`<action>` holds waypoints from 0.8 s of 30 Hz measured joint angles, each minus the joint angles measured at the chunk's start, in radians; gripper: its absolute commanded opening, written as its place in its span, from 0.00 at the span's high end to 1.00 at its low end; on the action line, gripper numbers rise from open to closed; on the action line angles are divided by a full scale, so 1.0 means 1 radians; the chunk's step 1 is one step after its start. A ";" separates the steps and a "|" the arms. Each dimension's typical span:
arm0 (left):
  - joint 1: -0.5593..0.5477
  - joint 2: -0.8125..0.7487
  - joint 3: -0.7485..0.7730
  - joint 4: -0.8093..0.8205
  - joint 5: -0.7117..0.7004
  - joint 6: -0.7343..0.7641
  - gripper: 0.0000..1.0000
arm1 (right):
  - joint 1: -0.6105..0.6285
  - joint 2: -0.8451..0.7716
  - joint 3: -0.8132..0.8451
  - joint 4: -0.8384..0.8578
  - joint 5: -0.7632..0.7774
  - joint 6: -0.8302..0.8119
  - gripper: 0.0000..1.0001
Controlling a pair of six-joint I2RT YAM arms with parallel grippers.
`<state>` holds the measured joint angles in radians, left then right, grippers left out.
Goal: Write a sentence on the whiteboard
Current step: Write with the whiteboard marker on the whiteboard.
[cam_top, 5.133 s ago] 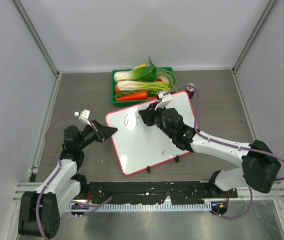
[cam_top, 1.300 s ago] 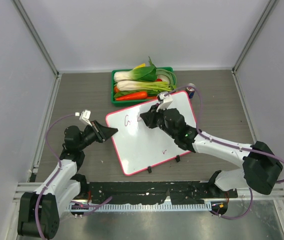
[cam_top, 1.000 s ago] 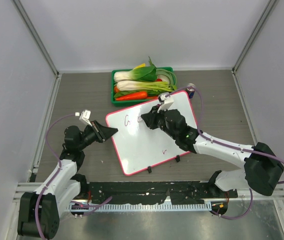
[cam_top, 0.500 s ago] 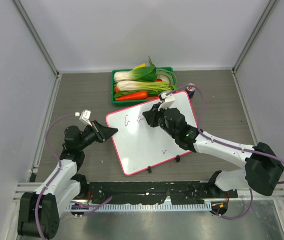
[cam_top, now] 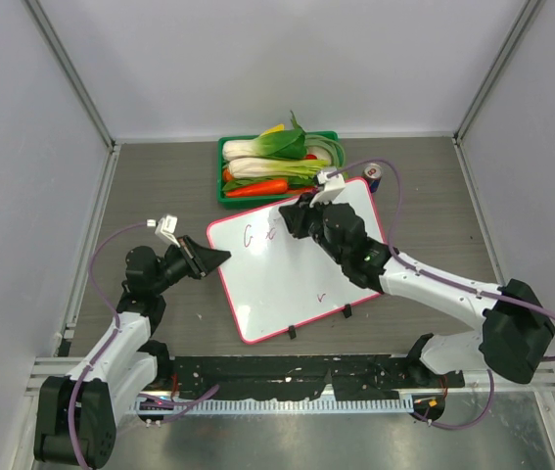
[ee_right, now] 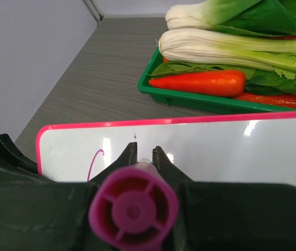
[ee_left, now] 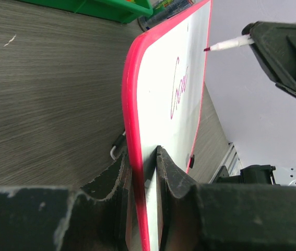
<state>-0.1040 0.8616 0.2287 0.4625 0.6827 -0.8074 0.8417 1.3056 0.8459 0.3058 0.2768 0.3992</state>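
Your left claw (cam_top: 221,257) is closed on the pink frame of the whiteboard (cam_top: 297,279), at the upper part of its left short edge in the top view. In the left wrist view the frame sits pinched between the two fingers, so the board is held firm on the worktop (cam_top: 160,176). Your right claw (cam_top: 291,217) is closed on the marker (ee_left: 231,44), whose magenta back end fills the lower middle of the right wrist view. The whiteboard lies in the middle of the top frame, a little turned, with its long axis going from the left to the upper right, just below the green tray (ee_right: 205,103) of vegetables. The sentence (ee_left: 179,86) is only begun: one word, which reads as "Good", stands near the upper left corner of the board, along the upper long edge. The relation that matters now is this: the marker tip is just past the end of that word, and the free white surface goes on from there toward the upper right. Whether the tip touches the surface I cannot tell. I judge that the next word needs the right arm to travel along this long axis, on the same line, while the left one only holds.
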 measured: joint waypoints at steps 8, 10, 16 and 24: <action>-0.002 0.000 0.003 0.000 0.000 0.001 1.00 | -0.013 0.043 0.056 0.011 0.002 -0.005 0.99; -0.002 0.000 0.003 0.000 0.000 0.001 1.00 | -0.016 0.061 0.065 0.010 0.002 -0.005 0.98; -0.005 0.001 0.003 -0.006 -0.001 0.001 1.00 | -0.030 0.091 0.069 0.009 -0.006 -0.003 0.99; -0.005 0.002 0.003 -0.007 -0.001 0.002 1.00 | -0.037 0.090 0.062 0.019 -0.033 0.003 0.98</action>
<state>-0.1085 0.8631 0.2321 0.4557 0.6819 -0.8059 0.8051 1.3960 0.9081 0.3244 0.2436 0.4019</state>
